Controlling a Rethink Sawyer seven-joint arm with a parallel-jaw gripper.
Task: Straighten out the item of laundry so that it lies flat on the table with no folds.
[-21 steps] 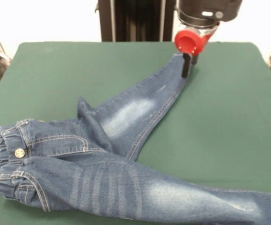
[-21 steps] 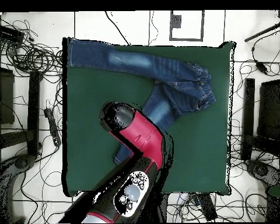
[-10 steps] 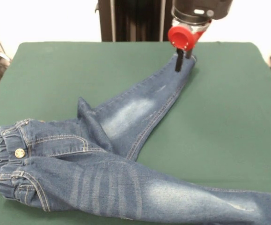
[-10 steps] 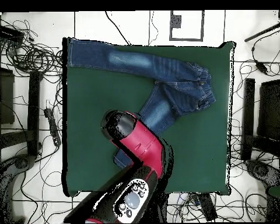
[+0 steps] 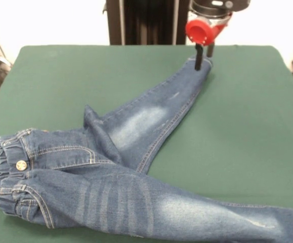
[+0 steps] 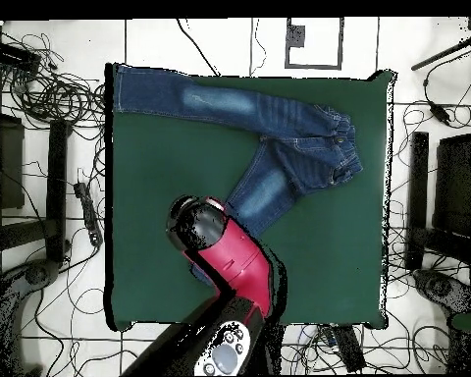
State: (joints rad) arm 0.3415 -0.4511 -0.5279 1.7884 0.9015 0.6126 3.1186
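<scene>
Robot arm reaching down over jeans (image 5: 136,167) on green table (image 5: 247,126).
Gripper (image 5: 204,59) almost fully open, fingertips at the far leg's cuff, grasping nothing.

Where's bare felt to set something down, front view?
Free: the wide left and centre strip behind the jeans up to the table far edge, and the right-hand wedge between the two legs. Crowded: the near-left waistband bunch, the near edge, and the far-right cuff under the gripper.

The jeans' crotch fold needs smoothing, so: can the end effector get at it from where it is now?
Probably yes: the end effector sits at the jeans' far leg end, and nothing stands between it and the fold.
</scene>
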